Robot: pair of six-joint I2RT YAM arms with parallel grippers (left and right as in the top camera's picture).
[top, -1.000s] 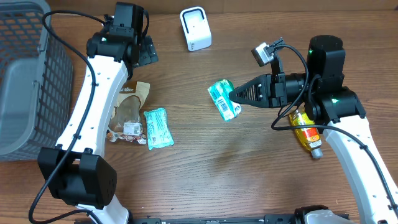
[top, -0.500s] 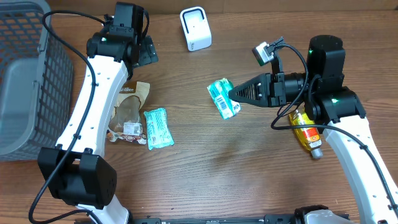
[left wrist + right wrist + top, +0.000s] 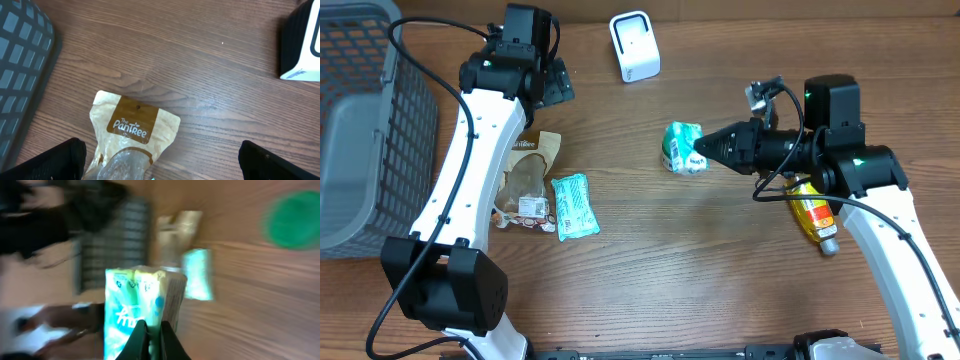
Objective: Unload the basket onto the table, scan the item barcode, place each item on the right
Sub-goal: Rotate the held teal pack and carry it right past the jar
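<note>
Two arms share the desk [image 3: 650, 270]: the left arm [image 3: 480, 130] sits beside the grey basket [image 3: 350, 130], jaws wide apart and empty, likely just out of the way. The right arm [image 3: 865, 175] has its jaws clamped on the green packet [image 3: 682, 147], held short of the white scanner [image 3: 634, 45], probably to aim the barcode at it.

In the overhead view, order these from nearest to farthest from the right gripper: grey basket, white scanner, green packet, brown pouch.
1. green packet, held in the right gripper itself
2. white scanner, top centre
3. brown pouch, left of centre
4. grey basket, far left
</note>
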